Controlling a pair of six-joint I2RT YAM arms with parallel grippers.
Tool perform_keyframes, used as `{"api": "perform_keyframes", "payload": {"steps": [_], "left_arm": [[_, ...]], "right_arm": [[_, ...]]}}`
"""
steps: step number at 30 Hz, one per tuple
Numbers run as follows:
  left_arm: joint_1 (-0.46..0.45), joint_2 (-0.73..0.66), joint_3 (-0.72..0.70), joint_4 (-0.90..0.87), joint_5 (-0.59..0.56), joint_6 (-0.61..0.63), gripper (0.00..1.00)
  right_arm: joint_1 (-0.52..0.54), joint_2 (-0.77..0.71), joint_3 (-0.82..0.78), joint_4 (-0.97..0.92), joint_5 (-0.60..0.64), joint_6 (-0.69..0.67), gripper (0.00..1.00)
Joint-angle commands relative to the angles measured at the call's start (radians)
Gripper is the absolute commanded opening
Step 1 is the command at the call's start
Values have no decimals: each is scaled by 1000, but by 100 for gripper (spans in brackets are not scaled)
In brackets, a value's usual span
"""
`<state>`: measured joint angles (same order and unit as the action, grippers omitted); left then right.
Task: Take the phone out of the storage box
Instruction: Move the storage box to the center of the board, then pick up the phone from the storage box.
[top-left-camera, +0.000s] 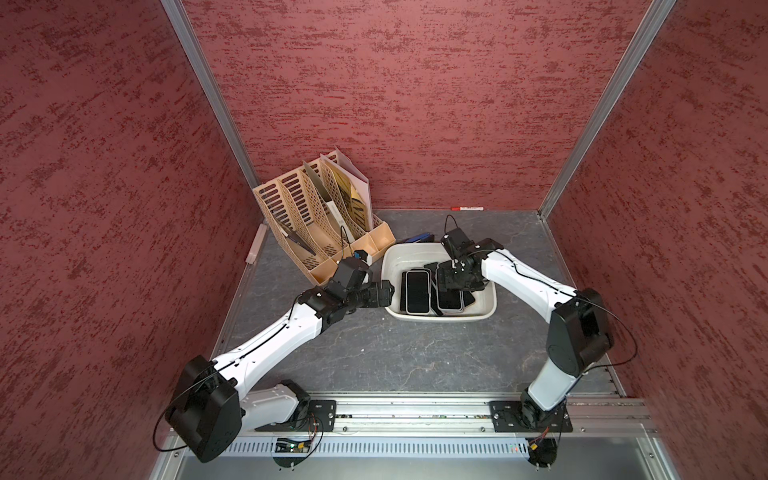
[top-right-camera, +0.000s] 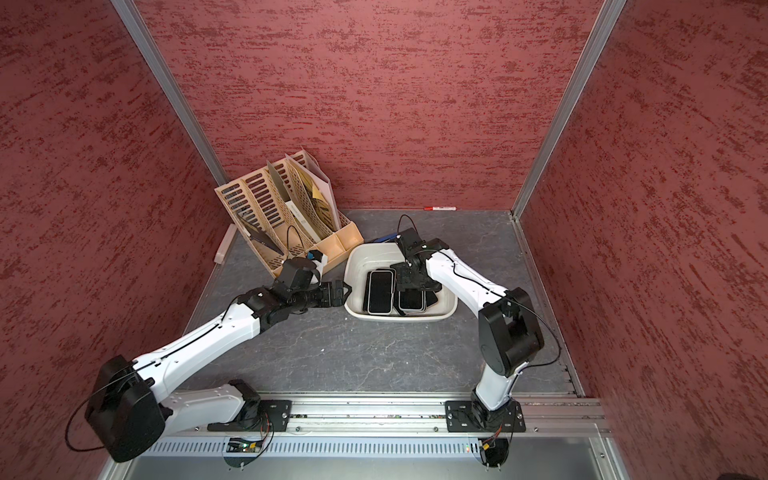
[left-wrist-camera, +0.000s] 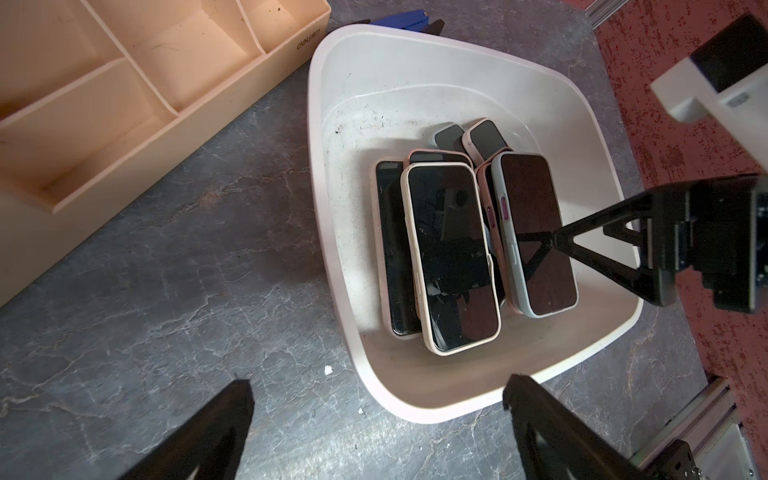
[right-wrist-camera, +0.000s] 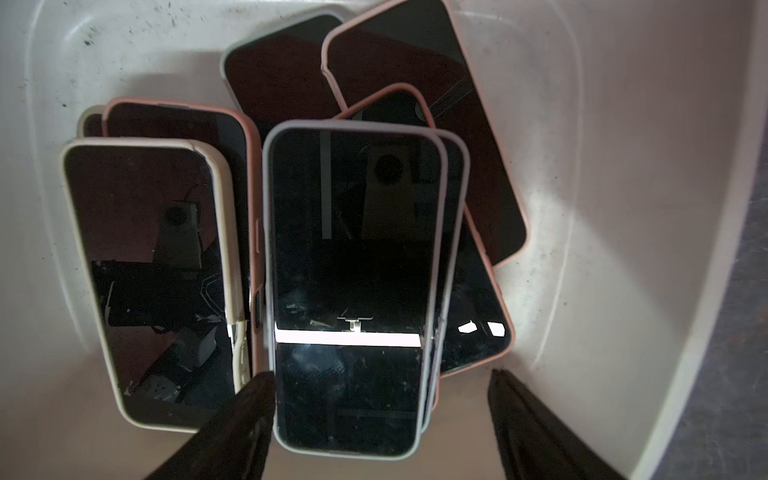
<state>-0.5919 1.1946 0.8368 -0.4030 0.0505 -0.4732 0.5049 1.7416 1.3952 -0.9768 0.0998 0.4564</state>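
Note:
The off-white storage box (top-left-camera: 444, 317) (top-right-camera: 399, 318) stands mid-table and holds several phones lying face up in a loose pile. A grey-cased phone (right-wrist-camera: 349, 249) (left-wrist-camera: 536, 232) lies on top, beside a cream-cased phone (right-wrist-camera: 153, 270) (top-left-camera: 417, 291). My right gripper (right-wrist-camera: 380, 399) (top-left-camera: 448, 286) reaches down into the box and is open. It hovers over the near end of the grey-cased phone; one finger is above the phone's side and the other stands well apart from it. My left gripper (left-wrist-camera: 378, 388) (top-left-camera: 384, 291) is wide open and empty, well above the table just outside the box's left rim.
A beige slotted file organizer (top-left-camera: 316, 216) stands close behind my left arm, near the box's left corner. A blue object (top-left-camera: 417, 238) lies behind the box. A red marker (top-left-camera: 467, 208) lies along the back wall. Red walls enclose the table on three sides.

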Motion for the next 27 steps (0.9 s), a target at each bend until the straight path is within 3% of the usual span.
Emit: {"api": "perform_keyframes", "payload": {"steps": [1,27], "left_arm": [[6,-45,-26,3,-1,-1,100],[99,-101,-88,-5,33,4,100]], "right_arm": [[10,25,32,-3,38,28,85],[30,188,114,-3,53,39,86]]}}
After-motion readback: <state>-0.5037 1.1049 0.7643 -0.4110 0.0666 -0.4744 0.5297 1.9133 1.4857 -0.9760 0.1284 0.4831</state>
